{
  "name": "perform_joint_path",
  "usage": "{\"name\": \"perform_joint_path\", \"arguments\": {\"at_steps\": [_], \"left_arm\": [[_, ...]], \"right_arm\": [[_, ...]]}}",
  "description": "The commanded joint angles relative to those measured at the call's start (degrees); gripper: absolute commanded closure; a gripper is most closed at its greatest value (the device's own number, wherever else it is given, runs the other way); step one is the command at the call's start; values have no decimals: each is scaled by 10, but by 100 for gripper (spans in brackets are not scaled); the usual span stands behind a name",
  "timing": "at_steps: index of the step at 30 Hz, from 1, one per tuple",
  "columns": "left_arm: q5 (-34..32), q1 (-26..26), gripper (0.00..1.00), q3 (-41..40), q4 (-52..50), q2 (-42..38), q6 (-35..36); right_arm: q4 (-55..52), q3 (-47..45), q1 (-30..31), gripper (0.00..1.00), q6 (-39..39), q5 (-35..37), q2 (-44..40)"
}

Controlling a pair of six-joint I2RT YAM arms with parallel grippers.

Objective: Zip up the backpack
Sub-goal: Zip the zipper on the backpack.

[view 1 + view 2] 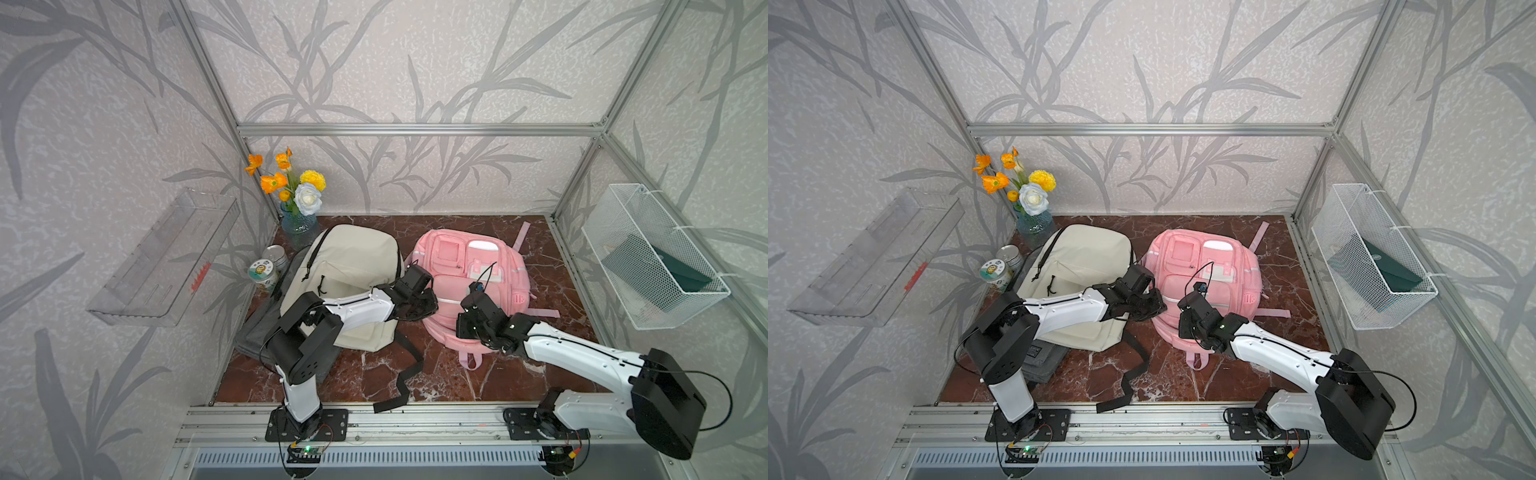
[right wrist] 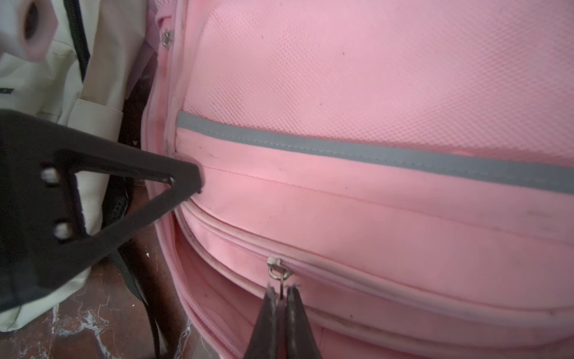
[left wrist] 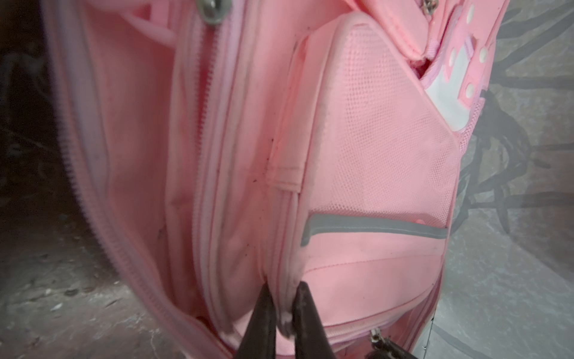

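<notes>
Pink backpack (image 1: pixel 469 286) lay right of centre in both top views, with the right gripper (image 2: pixel 281 293) pinched tight on the zip pull (image 2: pixel 279 273). The left gripper (image 3: pixel 284 314) was clamped on a seam (image 3: pixel 289 242), seemingly bracing. With bare teeth (image 3: pixel 206 93) gaping, most of the zipping looked left to do.

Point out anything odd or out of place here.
A black strap from the beige backpack trails off the table onto the front rail. The pink backpack gapes open along one zipper.
</notes>
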Motion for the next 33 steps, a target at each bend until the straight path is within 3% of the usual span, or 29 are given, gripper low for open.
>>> {"name": "perform_joint_path", "arguments": {"at_steps": [1,11,24,33], "left_arm": [[-32,29,95,-9,-5,-8,32],[-36,68,100,-15,-35,-46,84],[2,64,100,-48,-55,-63,112],[1,51,100,-41,-54,-57,113]], "right_arm": [[-67,-5,-20,100,4,45,-56],[-105,-81,-148,100,-28,16,-193],[-31,-16,-333,100,-158,-150,-75],[-33,46,-355,100,-186,-116,26]]}}
